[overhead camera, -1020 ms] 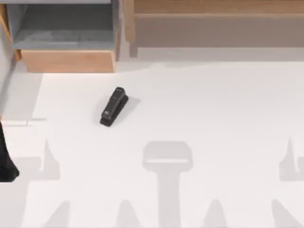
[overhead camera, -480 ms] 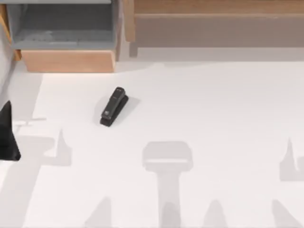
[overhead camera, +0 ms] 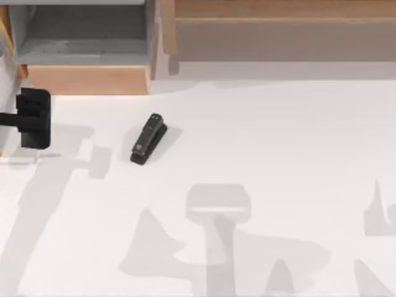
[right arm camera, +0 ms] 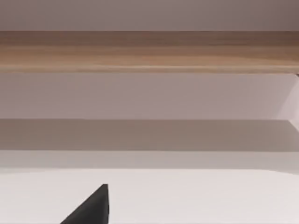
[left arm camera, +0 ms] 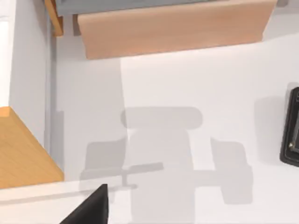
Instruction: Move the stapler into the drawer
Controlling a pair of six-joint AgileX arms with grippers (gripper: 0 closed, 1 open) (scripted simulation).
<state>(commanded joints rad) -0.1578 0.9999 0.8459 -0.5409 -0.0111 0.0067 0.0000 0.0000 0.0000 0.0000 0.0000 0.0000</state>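
Left of centre in the top view, the stapler lies diagonally, right of the left gripper, nearer arm; finger state cannot be told.

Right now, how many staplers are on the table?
1. The stapler lies on the white table, left of centre, just in front of the open drawer. Its end shows in the left wrist view too. None seem hidden.
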